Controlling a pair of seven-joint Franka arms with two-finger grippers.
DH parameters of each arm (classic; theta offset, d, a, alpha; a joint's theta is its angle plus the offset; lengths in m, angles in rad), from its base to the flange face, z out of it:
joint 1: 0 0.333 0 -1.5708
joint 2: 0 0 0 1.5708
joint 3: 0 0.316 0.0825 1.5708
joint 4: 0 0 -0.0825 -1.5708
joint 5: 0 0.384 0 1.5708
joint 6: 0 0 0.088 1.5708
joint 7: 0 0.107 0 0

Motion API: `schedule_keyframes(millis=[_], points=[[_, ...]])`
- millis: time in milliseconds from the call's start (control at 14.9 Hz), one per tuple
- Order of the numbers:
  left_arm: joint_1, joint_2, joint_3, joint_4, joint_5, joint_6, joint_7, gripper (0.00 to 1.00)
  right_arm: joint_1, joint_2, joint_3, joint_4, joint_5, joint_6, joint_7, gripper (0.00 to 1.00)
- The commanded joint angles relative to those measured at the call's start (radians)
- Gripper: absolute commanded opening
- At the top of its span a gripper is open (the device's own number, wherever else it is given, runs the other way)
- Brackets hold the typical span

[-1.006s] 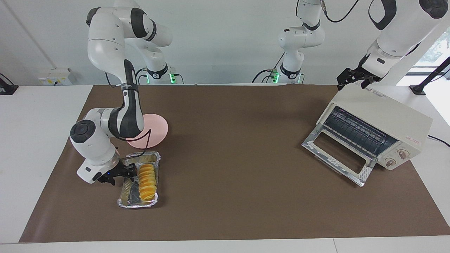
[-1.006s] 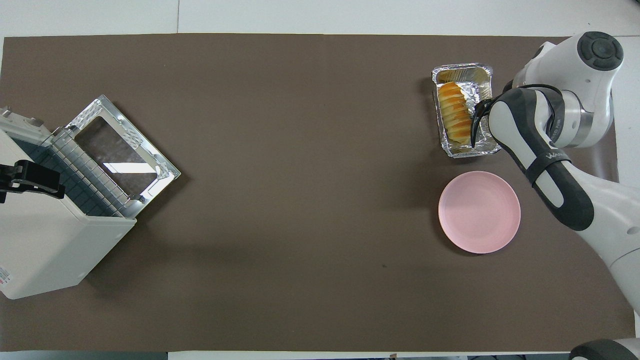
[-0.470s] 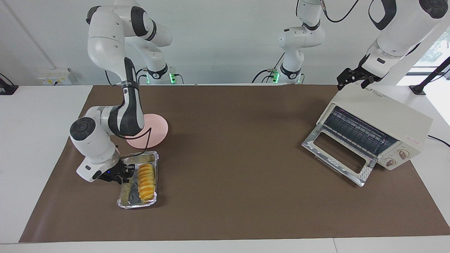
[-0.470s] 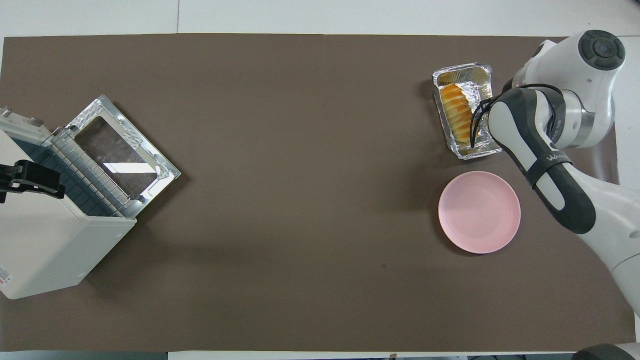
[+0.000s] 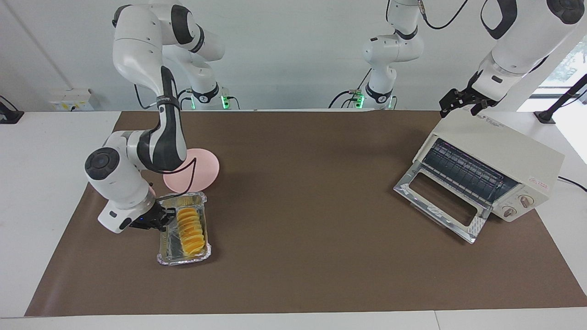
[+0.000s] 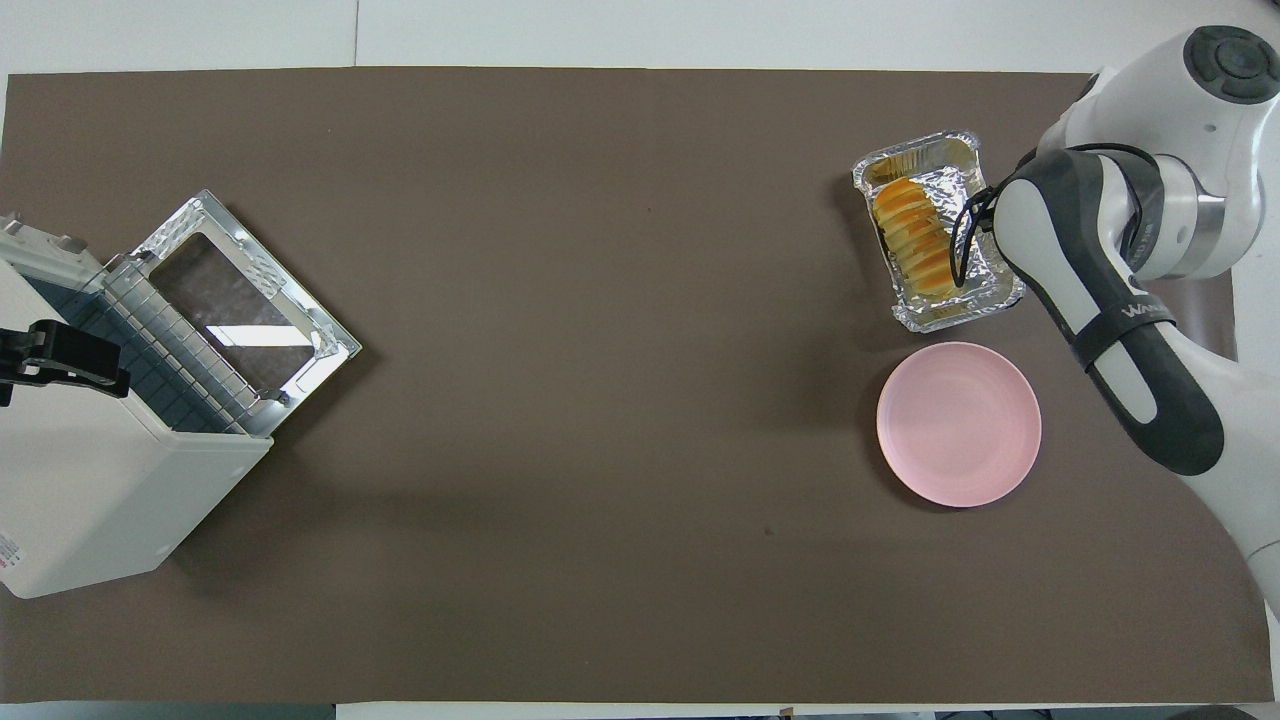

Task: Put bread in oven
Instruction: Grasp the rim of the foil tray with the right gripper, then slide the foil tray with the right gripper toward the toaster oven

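Note:
The bread (image 5: 190, 231), a ridged golden-yellow loaf, lies in a crinkled silver foil tray (image 5: 183, 262) toward the right arm's end of the table. It also shows in the overhead view (image 6: 912, 240), in the same tray (image 6: 950, 318). My right gripper (image 5: 164, 220) is shut on the tray's long rim, and the tray sits skewed. The cream-white oven (image 5: 504, 146) stands at the left arm's end, its glass door (image 5: 440, 204) dropped open and the wire rack showing. My left gripper (image 5: 461, 104) waits open over the oven's top (image 6: 90, 510).
A round pink plate (image 5: 204, 172) lies beside the tray, nearer to the robots; it also shows in the overhead view (image 6: 958, 423). A brown mat (image 5: 298, 206) covers the table between tray and oven.
My right gripper has closed on the tray's rim and risen a little. The foil tray and the bread have turned and shifted with it. The left arm has not moved.

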Motion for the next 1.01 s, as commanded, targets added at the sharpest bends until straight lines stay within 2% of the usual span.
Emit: schedule_keyframes(millis=[0,134,268,402,537,671,939], points=[[-0.004,-0.019,0.005,-0.016,-0.001,-0.002,0.002,1.00,0.035,-0.047,0.007,0.064,0.046,-0.139,0.023,0.00],[-0.004,-0.019,0.005,-0.016,-0.001,-0.002,0.002,1.00,0.083,-0.061,0.010,0.105,0.074,-0.179,0.075,0.00],[-0.004,-0.019,0.005,-0.016,-0.001,-0.002,0.002,1.00,0.190,-0.084,0.003,0.112,0.088,-0.223,0.225,0.00],[-0.004,-0.019,0.005,-0.016,-0.001,-0.002,0.002,1.00,0.256,-0.082,0.010,0.142,0.100,-0.227,0.321,0.00],[-0.004,-0.019,0.005,-0.016,-0.001,-0.002,0.002,1.00,0.345,-0.081,0.009,0.139,0.159,-0.204,0.411,0.00],[-0.004,-0.019,0.005,-0.016,-0.001,-0.002,0.002,1.00,0.406,-0.076,0.009,0.127,0.167,-0.176,0.522,0.00],[-0.004,-0.019,0.005,-0.016,-0.001,-0.002,0.002,1.00,0.497,-0.070,0.010,0.023,0.170,-0.060,0.583,0.00]])
